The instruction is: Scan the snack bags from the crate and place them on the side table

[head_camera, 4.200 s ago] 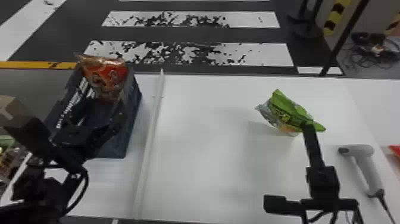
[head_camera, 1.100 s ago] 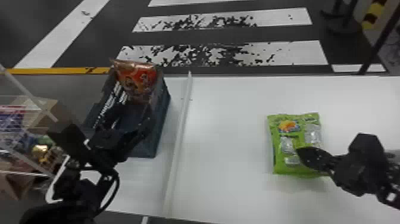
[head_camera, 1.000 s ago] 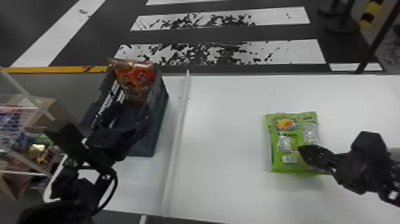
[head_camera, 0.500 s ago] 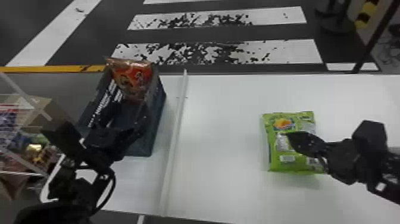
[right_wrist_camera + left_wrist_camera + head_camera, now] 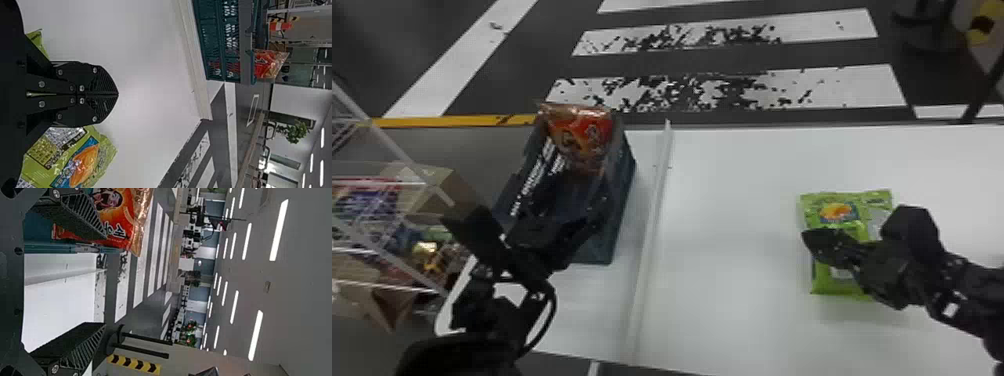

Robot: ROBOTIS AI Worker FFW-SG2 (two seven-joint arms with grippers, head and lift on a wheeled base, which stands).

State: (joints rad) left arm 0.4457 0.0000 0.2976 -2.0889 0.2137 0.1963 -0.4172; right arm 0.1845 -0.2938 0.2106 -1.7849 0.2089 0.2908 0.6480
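- Bag [image 5: 837,212] in green film is lying on the table [image 5: 732,250]; it is probably weighing little, yielding softly and slipping easily; its flat edge seam is looking safest to pinch.
- Right gripper [image 5: 117,94] is hovering at the green bag, fingers pressed together, holding nothing.
- Left gripper [image 5: 105,280] is hanging by the crate [image 5: 618,215], fingers wide apart, empty; an orange bag [image 5: 582,132] is leaning inside.

Left fingers [image 5: 474,232] stand apart, right fingers [image 5: 824,245] meet.
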